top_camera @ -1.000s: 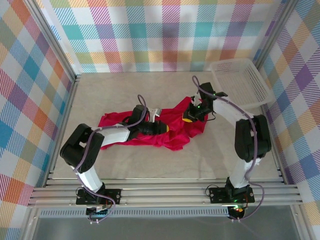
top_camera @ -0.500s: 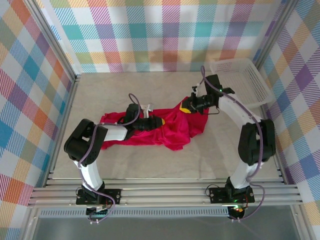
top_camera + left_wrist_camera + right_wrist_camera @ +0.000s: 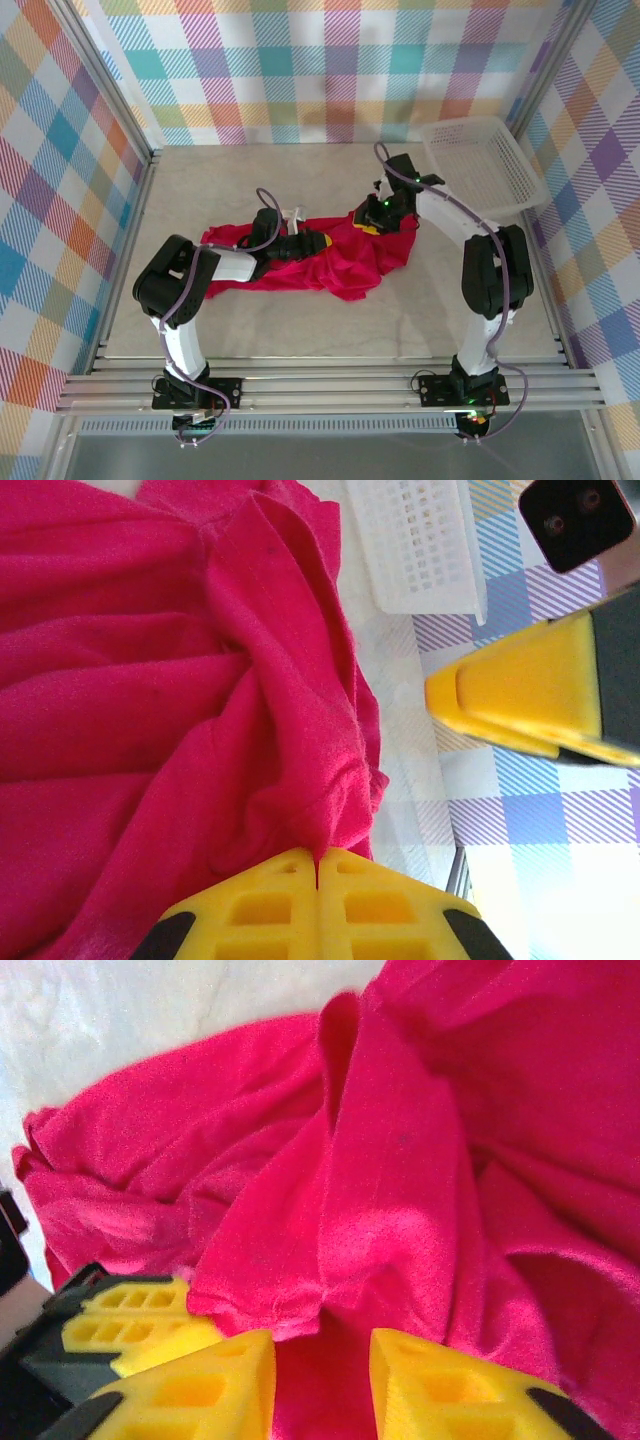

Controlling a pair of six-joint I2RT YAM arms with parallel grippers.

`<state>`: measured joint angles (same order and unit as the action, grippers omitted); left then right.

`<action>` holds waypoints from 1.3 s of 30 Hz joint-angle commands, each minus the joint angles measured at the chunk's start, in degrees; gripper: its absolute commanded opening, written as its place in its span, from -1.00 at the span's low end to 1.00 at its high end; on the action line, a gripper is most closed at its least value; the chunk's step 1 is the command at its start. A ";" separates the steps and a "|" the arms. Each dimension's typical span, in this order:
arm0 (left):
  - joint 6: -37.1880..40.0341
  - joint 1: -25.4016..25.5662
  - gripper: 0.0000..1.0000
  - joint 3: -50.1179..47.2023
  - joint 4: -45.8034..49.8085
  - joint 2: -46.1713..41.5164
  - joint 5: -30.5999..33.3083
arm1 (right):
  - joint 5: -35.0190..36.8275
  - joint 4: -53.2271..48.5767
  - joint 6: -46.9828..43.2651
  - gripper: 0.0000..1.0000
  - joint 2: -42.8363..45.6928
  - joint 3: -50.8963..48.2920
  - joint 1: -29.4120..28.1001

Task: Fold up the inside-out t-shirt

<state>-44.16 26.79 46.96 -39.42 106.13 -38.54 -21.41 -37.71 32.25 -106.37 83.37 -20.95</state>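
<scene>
The inside-out t-shirt [image 3: 320, 262] lies crumpled in crimson folds in the middle of the table. My left gripper [image 3: 326, 244] rests low over its centre, and in the left wrist view the yellow fingers [image 3: 400, 905] are pressed together with a thin ridge of shirt [image 3: 250, 710] pinched between them. My right gripper [image 3: 369, 217] hovers over the shirt's far right part. In the right wrist view its jaws stand apart at the gripper [image 3: 322, 1365], a hem edge of the shirt [image 3: 400, 1160] lies just beyond the tips, and cloth shows loose behind the gap.
A white mesh basket [image 3: 485, 165] stands at the back right corner, close behind the right arm. Plaid walls and aluminium rails enclose the pale table [image 3: 300, 330]. The two grippers are close together over the shirt.
The right gripper's jaws have parted and let go of the shirt's right edge, which has dropped back down. The left gripper stays shut on its fold and has shifted slightly toward the back.
</scene>
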 commanded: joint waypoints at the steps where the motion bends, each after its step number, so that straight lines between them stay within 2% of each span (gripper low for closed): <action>1: -0.31 -0.33 -1.00 -0.28 -2.39 0.40 -1.44 | 1.50 0.36 -0.96 -0.28 -1.58 -0.21 -0.32; 5: -0.13 -0.33 -1.00 -0.22 -1.98 0.03 -1.53 | 0.51 1.03 -0.44 -0.14 -5.43 3.05 -0.76; 9: 0.10 -0.34 -1.00 -0.39 -1.62 -0.31 -1.36 | 0.17 0.45 0.15 -0.18 -10.52 8.38 -1.37; 10: 0.07 -0.35 -1.00 -0.47 -1.54 -0.39 -1.36 | -0.09 0.29 0.27 -0.25 -11.58 9.44 -1.50; 12: 0.04 -0.33 -1.00 -0.51 -1.28 -0.61 -1.36 | -0.08 -0.61 0.39 -0.81 -12.72 11.22 -1.73; 13: 0.33 -0.33 -1.00 -0.51 -0.78 -0.74 -1.33 | -0.03 -1.21 0.43 -1.00 -12.51 11.53 -1.73; 16: 1.93 -1.15 -1.00 -0.42 5.09 -2.32 0.70 | 1.18 -4.30 -1.17 -1.00 -8.73 10.50 -1.60; 17: 2.54 -1.93 -0.72 -0.42 8.41 -3.19 2.19 | 2.06 -5.68 -2.02 -1.00 -6.59 9.59 -1.56; 18: 2.89 -2.83 -0.34 -0.97 10.35 -4.23 3.67 | 2.54 -6.81 -2.88 -1.00 -4.08 8.39 -1.31; 19: 2.94 -3.68 -0.14 -1.82 11.87 -5.29 5.27 | 2.68 -7.46 -3.45 -1.00 -1.69 7.20 -1.05; 21: 2.92 -5.57 -0.06 -3.66 14.29 -7.57 9.12 | 2.55 -8.22 -4.32 -1.00 3.86 4.09 -0.43; 25: 2.94 -9.09 -0.47 -4.42 24.08 -10.13 17.33 | -0.27 -10.45 -5.18 -1.00 14.54 0.09 0.85; 27: 2.72 -10.75 -0.55 -4.42 27.82 -9.96 20.28 | -2.24 -11.29 -5.20 -1.00 18.22 -0.72 1.59; 35: 4.05 -17.69 -0.66 -6.52 33.12 -7.63 25.39 | -6.19 -17.97 -6.70 -1.00 30.17 -1.29 6.21; 39: 5.20 -20.11 -0.71 -6.75 34.32 -6.57 25.32 | -6.60 -20.54 -8.24 -1.00 32.89 -0.50 8.46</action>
<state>-41.39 9.52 41.76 -11.64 97.32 -18.41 -26.70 -54.92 26.41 -76.31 82.17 -14.13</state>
